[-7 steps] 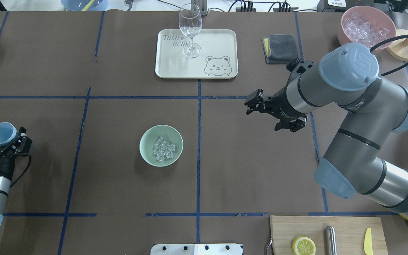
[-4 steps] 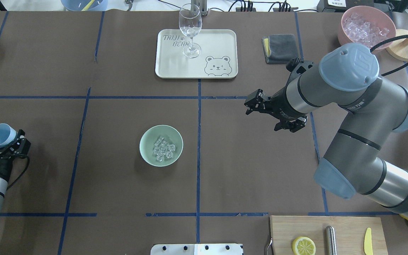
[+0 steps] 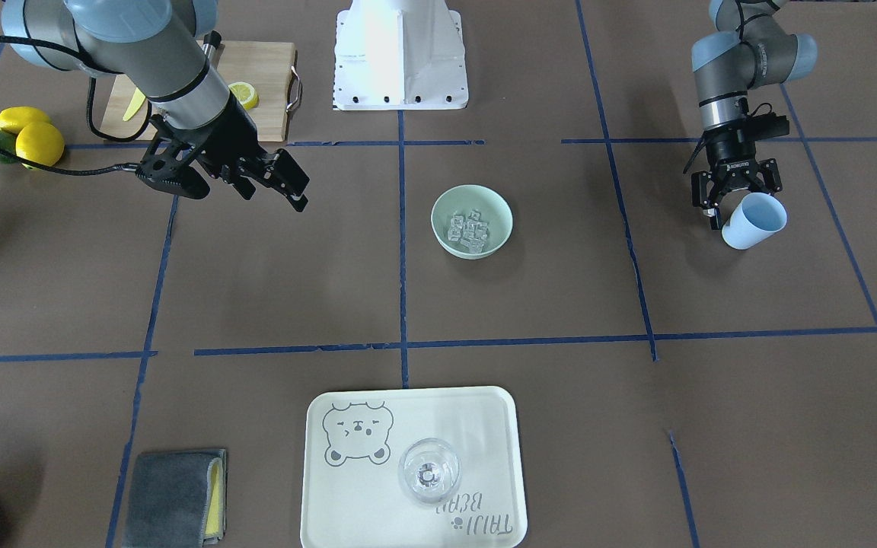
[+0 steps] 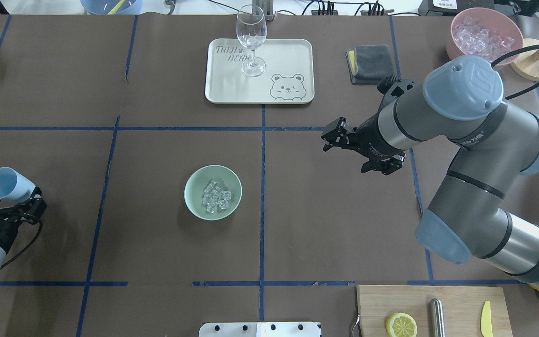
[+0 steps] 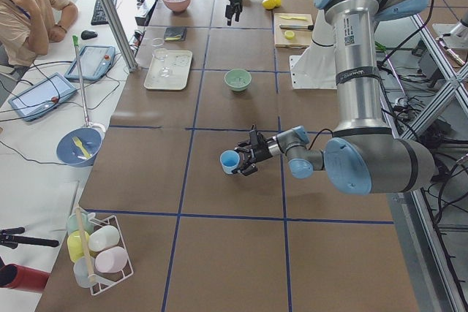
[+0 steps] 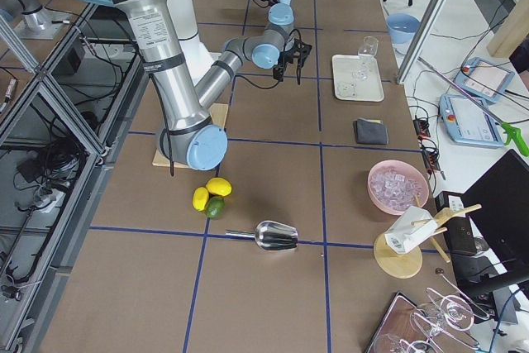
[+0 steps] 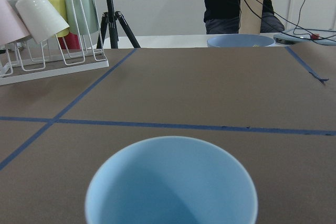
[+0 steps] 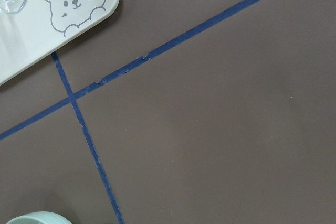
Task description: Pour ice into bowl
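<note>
Beyond the jaws of the right gripper (image 4: 357, 150), a bear-printed tray (image 4: 288, 56) carries 1 wine glass (image 4: 251, 37), a grey cloth (image 4: 372, 63) beside it; behind them, well apart, a wooden board (image 4: 456, 304) holds 1 lemon half (image 4: 401, 325).

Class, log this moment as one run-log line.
ice: in bowl | left claw: open around blue cup, tilted, away from bowl | right claw: open, empty
</note>
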{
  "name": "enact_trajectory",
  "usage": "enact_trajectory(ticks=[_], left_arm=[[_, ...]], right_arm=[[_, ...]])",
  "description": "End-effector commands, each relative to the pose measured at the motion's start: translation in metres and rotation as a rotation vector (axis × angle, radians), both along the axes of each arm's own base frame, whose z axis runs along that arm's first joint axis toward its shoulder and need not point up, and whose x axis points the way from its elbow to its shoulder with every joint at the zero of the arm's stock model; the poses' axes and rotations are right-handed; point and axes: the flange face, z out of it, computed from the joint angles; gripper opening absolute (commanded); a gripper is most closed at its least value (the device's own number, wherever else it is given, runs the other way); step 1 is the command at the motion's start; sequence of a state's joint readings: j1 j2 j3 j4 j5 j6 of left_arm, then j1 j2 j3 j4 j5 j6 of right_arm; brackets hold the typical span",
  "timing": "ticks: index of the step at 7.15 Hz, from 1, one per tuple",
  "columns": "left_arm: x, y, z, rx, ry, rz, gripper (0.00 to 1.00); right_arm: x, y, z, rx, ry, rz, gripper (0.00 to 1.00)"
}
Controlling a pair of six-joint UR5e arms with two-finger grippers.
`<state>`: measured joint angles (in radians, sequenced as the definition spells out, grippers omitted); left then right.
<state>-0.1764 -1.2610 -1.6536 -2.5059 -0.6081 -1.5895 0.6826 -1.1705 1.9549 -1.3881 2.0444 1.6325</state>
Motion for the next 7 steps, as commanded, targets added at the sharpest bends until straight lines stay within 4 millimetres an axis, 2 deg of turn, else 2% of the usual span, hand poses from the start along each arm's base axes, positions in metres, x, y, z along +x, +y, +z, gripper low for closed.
enact_trajectory(ticks=[1, 2, 3, 4, 5, 7], left_arm=[[-0.005, 0.015, -0.006, -0.004, 0.013, 0.045, 1.00], [-0.007, 0.020, -0.004, -0.005, 0.011, 0.059, 1.00], [-0.017, 0.028, -0.003, -0.003, 0.028, 0.082, 1.00], [-0.038, 0.039, 0.001, -0.002, 0.048, 0.113, 1.00], [-0.049, 0.046, 0.005, 0.000, 0.033, 0.149, 1.00], [-0.090, 0.054, 0.011, 0.002, 0.028, 0.268, 1.00]], right_arm=[[0.001, 0.001, -0.002, 0.003, -0.006, 0.000, 1.00], [0.003, 0.001, -0.003, 0.005, -0.006, 0.001, 1.00], [0.003, 0.000, -0.003, 0.005, -0.005, 0.004, 1.00], [0.004, 0.000, -0.002, 0.005, -0.003, 0.005, 1.00], [0.003, 0.001, -0.001, 0.005, -0.003, 0.004, 1.00], [0.003, 0.001, -0.001, 0.004, -0.003, 0.004, 1.00]])
